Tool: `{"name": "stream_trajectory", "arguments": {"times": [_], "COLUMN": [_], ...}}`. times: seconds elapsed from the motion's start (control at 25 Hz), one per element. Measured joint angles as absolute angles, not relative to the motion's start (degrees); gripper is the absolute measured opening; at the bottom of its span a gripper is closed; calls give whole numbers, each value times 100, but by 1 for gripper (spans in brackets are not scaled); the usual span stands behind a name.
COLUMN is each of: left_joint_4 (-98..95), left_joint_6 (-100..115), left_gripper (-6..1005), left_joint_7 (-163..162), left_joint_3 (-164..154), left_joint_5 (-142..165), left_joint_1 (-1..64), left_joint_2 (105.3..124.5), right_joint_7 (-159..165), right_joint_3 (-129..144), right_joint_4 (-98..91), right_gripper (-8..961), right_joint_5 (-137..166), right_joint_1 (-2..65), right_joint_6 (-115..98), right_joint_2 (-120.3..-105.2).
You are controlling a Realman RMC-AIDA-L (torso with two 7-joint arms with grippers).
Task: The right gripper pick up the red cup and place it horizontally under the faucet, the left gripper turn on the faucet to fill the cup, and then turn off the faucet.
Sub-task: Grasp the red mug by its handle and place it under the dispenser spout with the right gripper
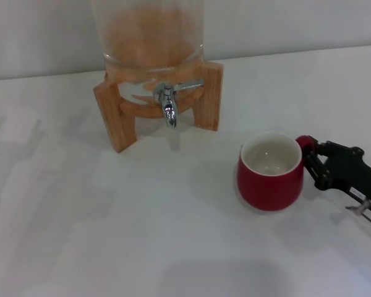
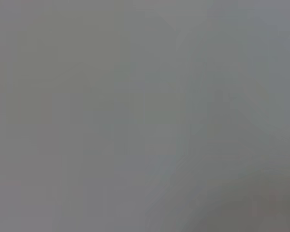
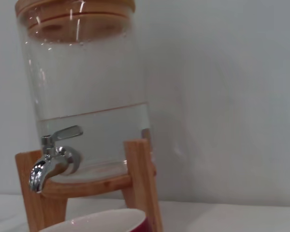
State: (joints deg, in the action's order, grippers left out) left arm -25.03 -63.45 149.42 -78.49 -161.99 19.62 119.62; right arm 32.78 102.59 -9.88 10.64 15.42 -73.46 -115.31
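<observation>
My right end effector reaches in from the right side of the white table, its black fingers closed around the small loop handle of the red cup. The cup stands upright on the table, mouth up, and its white inside looks empty and dry. It sits to the right of and nearer to me than the faucet, well apart from the spout, so nothing is under the spout.

The faucet is chrome, its flat lever handle pointing off to my right, its spout turned down. It is fitted low on a glass dispenser that rests on a wooden stand. In the right wrist view the dispenser holds clear water up to roughly the middle of the glass, under a wooden lid, and the cup's rim shows at the edge just before the stand.

My left end effector barely shows at the left edge of the head view; its wrist camera gives only flat grey.
</observation>
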Motion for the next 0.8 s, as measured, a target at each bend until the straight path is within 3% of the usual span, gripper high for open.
{"name": "stream_trajectory", "arguments": {"times": [0.8], "left_joint_4": [-2566], "left_joint_6": [-6318], "left_gripper": [829], "left_joint_7": [14941], "left_joint_3": [-7830], "left_joint_5": [-16199], "left_joint_1": [1977], "left_joint_2": [11944], "right_joint_7": [3478], "right_joint_3": [10623], "right_joint_4": [-1205], "right_gripper": [136], "right_joint_5": [1063], "right_joint_1": [2251], "right_joint_6": [-6630], "right_joint_2": [-11577]}}
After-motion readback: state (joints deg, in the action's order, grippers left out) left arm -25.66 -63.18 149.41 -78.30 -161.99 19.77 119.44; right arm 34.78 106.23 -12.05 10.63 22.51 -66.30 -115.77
